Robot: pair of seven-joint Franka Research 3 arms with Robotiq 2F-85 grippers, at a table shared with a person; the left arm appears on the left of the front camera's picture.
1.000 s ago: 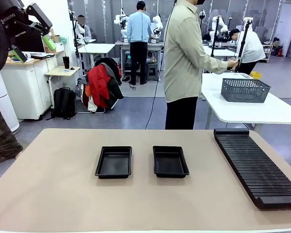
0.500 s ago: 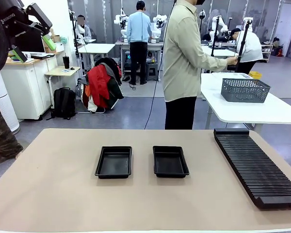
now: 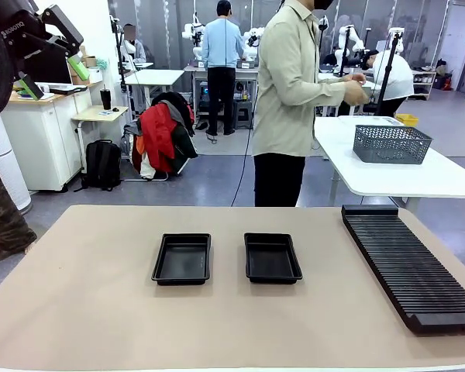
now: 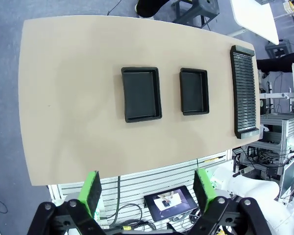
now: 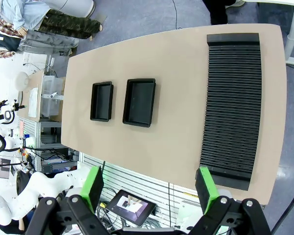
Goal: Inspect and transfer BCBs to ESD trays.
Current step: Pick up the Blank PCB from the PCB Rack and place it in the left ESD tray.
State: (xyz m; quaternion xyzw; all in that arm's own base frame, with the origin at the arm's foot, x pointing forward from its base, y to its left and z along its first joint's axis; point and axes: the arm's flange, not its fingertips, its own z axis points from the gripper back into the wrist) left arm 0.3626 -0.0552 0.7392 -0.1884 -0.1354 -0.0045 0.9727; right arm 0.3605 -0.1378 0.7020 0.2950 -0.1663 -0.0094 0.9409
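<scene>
On the beige tabletop [image 3: 85, 302], left of centre, sits the left ESD tray [image 3: 182, 260], a shallow black rectangular plastic dish with a raised rim and a bare floor. Near it, with a gap between them, is the right ESD tray [image 3: 272, 258], the same black plastic, its floor bare too. At the right edge lies the long black ribbed slotted rack [image 3: 409, 263], well apart from both trays. Across the table a person in a pale shirt [image 3: 291, 93] stands turned toward a white side table [image 3: 426, 177] bearing a grey mesh basket [image 3: 391, 143]. The left gripper [image 4: 149, 191] hangs high above the table, green-padded fingers spread wide with nothing between them. The right gripper [image 5: 149, 188] is just as high, its fingers wide apart and holding nothing.
</scene>
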